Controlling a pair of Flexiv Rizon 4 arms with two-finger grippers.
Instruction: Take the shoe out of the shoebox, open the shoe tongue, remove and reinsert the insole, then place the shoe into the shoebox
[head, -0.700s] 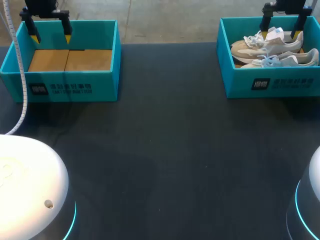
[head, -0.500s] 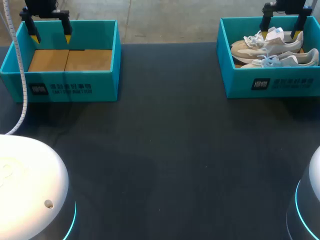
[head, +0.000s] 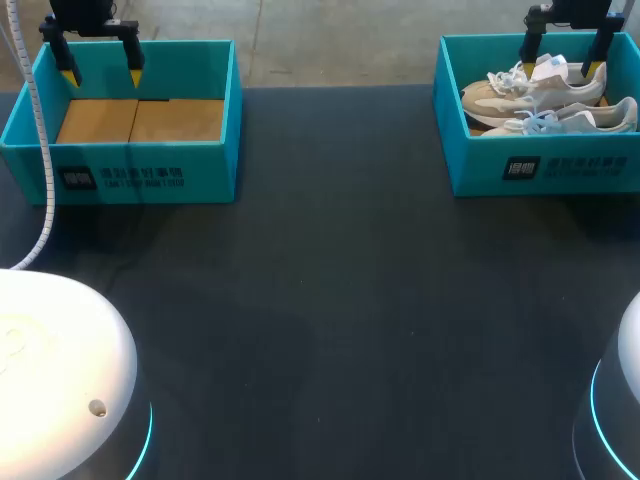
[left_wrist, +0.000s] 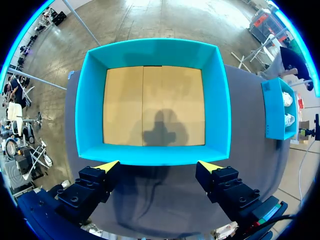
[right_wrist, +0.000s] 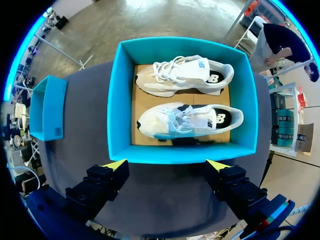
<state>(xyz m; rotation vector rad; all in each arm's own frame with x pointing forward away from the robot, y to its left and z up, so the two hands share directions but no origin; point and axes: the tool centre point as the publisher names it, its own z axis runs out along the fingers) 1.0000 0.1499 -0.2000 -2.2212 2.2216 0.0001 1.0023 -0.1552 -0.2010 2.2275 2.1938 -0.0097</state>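
Two pale beige-and-white shoes lie side by side in the teal shoebox (head: 480, 160) at the table's far right: one shoe (head: 530, 90) at the back, the other shoe (head: 570, 120) nearer the front. In the right wrist view both shoes (right_wrist: 185, 75) (right_wrist: 190, 120) stand upright on the cardboard floor, ahead of my right gripper (right_wrist: 167, 164). That right gripper (head: 561, 68) hangs open above the box's near part, touching nothing. My left gripper (head: 100, 77) hangs open over the near edge of the other teal box (head: 150, 175).
The left teal box (left_wrist: 90, 105) holds only its brown cardboard floor and lies ahead of my left gripper (left_wrist: 159, 166). The dark table (head: 330, 300) stretches between the two boxes. The white arm bases (head: 50, 370) sit at the near corners.
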